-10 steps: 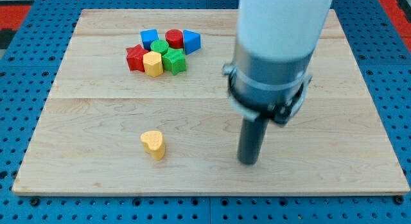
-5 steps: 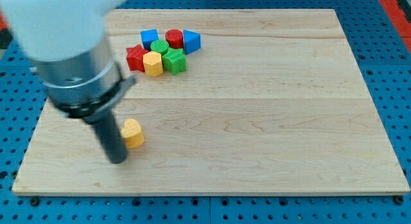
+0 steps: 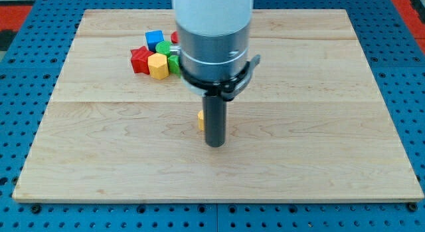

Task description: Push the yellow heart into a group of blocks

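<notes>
My tip [image 3: 215,144] rests on the wooden board [image 3: 319,125] near its middle. The yellow heart [image 3: 200,120] is mostly hidden behind the rod; only a yellow sliver shows at the rod's left edge, just above the tip. The group of blocks sits at the view's upper left: a blue cube [image 3: 155,39], a red star [image 3: 140,60], a yellow hexagon [image 3: 159,66], a green block [image 3: 165,48]. The arm's body covers the right part of the group; a bit of red block [image 3: 174,37] and green [image 3: 174,62] show at its edge.
The board lies on a blue pegboard surface [image 3: 26,92] that surrounds it on all sides.
The rod swept from the lower left to the board's middle. The yellow heart moved right and a little up, from near the lower left to beside the rod.
</notes>
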Robot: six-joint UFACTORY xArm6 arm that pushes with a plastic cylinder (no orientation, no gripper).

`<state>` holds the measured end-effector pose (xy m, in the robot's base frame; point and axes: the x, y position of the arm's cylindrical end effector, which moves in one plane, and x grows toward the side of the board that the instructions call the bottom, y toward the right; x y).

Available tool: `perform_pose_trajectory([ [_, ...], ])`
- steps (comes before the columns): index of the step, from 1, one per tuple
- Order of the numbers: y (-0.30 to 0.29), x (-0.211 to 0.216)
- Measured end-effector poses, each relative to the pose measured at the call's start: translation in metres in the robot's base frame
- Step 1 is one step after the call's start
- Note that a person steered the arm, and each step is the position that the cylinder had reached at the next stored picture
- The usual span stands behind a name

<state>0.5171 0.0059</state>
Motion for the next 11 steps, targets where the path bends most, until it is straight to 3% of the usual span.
perform_pose_trajectory([
  [2,0.0,-0.087],
  [3,0.009,-0.055],
  [4,-0.021,-0.008],
  [7,-0.041,-0.096],
  [11,0.019,-0.107],
])
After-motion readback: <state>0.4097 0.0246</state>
